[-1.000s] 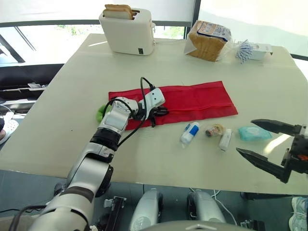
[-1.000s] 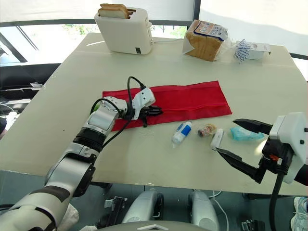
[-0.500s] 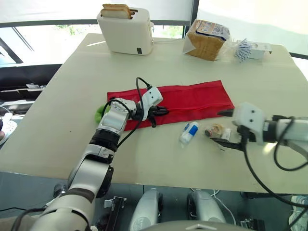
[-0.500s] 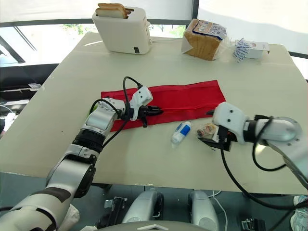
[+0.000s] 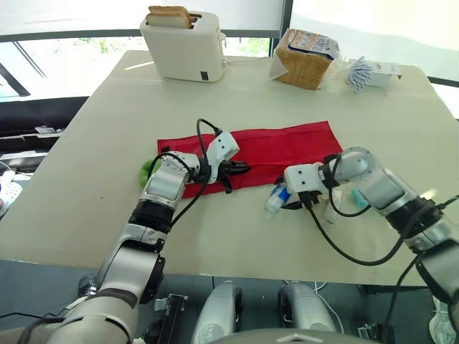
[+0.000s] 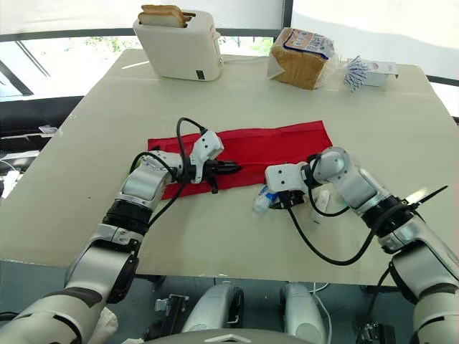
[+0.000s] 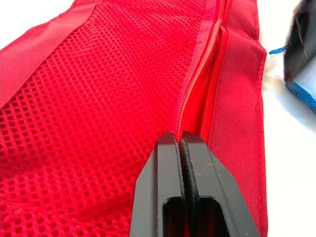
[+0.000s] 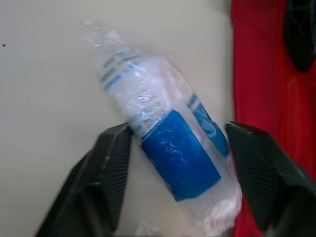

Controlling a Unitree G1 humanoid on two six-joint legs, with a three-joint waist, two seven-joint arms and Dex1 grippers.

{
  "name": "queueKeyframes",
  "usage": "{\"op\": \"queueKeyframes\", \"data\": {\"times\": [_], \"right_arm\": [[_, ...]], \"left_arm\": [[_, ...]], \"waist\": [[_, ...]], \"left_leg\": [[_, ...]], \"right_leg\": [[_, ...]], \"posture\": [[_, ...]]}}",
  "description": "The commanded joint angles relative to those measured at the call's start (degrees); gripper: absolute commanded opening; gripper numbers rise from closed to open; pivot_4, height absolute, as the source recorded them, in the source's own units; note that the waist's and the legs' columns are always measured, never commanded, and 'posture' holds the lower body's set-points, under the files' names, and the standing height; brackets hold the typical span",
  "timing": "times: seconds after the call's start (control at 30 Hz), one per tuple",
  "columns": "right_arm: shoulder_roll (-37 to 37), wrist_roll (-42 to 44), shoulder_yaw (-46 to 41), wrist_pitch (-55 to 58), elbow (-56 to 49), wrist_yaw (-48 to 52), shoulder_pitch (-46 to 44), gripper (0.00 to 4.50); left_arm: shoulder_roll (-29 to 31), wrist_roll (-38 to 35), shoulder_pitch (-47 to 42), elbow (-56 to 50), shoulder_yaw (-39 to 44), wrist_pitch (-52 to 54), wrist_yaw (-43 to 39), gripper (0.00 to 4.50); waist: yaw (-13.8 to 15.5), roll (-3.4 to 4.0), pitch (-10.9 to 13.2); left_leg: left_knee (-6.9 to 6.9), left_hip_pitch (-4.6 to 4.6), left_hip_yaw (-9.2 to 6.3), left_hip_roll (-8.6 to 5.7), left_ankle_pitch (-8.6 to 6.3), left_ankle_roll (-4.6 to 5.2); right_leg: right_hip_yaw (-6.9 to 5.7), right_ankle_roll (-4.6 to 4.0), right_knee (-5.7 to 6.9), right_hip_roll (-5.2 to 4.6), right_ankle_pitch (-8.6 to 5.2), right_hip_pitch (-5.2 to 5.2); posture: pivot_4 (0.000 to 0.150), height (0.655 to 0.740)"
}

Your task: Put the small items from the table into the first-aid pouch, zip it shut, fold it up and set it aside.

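Red mesh fabric is stretching across the middle of the frame: the first-aid pouch (image 5: 287, 147) is lying flat and unfolded on the pale table (image 5: 86, 179). Its zip line is running lengthwise and gaping open in the left wrist view. The left gripper (image 5: 240, 169) is resting on the pouch's left part, its two black fingers (image 7: 163, 187) pinched tight together on the fabric right at the zip seam.

Just below the pouch's lower edge, a small packet (image 6: 262, 201) in clear wrap with blue print is lying tilted on the bare table, one end nearly touching the red cloth. The right gripper (image 8: 177, 136) is straddling it with its fingers (image 8: 111, 168) spread apart, one on either side, not clamping it.

The right forearm is crossing over the other small items at centre right, half covering a white tube (image 6: 323, 197) and a teal packet (image 5: 356, 195). A black cable (image 5: 344, 251) is looping from that arm over the table's lower edge. Something green (image 5: 149, 168) is peeking out beside the left wrist.

At the upper left a white toaster (image 5: 183, 44) is holding bread slices (image 5: 172, 14). At the upper right a bagged loaf (image 5: 305, 56) and a small white box (image 5: 380, 70) are sitting well away from the pouch.
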Motion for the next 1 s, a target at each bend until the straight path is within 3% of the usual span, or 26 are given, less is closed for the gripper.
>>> {"op": "queueKeyframes", "data": {"times": [0.03,0.13,0.27,0.37,0.47,0.6,1.0], "right_arm": [[0.04,0.02,-2.31,-0.87,-0.55,1.75,0.25,1.49],[-0.30,3.05,-6.53,8.25,-7.42,0.14,3.02,0.16],[0.04,10.01,-13.49,33.19,-23.33,-4.83,8.11,0.07],[7.25,15.47,-19.32,64.06,-33.09,-14.01,7.94,0.07],[14.80,14.49,-22.72,79.63,-33.67,-22.83,5.87,0.07],[20.37,12.14,-24.30,85.22,-27.59,-32.13,5.03,0.07],[37.71,10.98,-45.47,89.41,-9.07,-48.22,-4.18,0.07]], "left_arm": [[0.54,-1.20,0.62,-3.41,1.31,0.54,0.58,0.00],[0.49,-1.52,1.06,-4.32,1.34,0.99,0.93,0.00],[0.49,-2.07,1.39,-4.92,1.46,1.28,1.08,0.00],[0.29,-3.02,1.51,-5.13,1.93,1.67,0.56,0.00],[0.22,-3.66,1.49,-5.26,1.98,1.79,0.21,0.00],[-0.50,-4.94,1.31,-5.61,2.12,2.12,-0.36,0.00],[-1.49,-8.11,3.00,-9.17,2.26,2.75,-1.41,0.00]], "waist": [[-0.02,0.01,0.00],[0.01,0.01,-0.01],[0.18,0.01,-0.01],[-0.08,0.03,-0.03],[-0.03,0.04,-0.03],[0.45,0.04,-0.04],[-0.29,0.07,-0.06]], "left_leg": [[0.00,0.00,0.01,0.00,0.00,0.00],[0.00,0.01,-0.01,0.00,0.00,0.00],[-0.01,-0.06,-0.05,0.01,0.00,0.00],[0.00,-0.04,-0.05,0.03,0.01,-0.02],[-0.02,0.00,-0.08,0.04,0.02,-0.05],[-0.01,-0.07,-0.02,-0.09,0.03,-0.06],[-0.05,-0.04,0.13,-0.23,0.04,-0.06]], "right_leg": [[0.01,0.00,0.00,-0.01,0.00,0.00],[0.00,0.00,0.01,-0.02,0.00,0.00],[-0.02,-0.01,0.04,-0.28,0.00,-0.05],[-0.01,-0.02,0.13,-0.32,0.01,-0.06],[0.03,-0.03,0.21,-0.32,0.01,-0.09],[0.01,-0.03,0.28,-0.31,0.01,-0.19],[0.17,-0.01,0.50,-0.18,0.00,-0.34]], "posture": [[0.150,0.7400],[0.150,0.7400],[0.150,0.7400],[0.150,0.7400],[0.150,0.7400],[0.150,0.7400],[0.150,0.7400]]}}
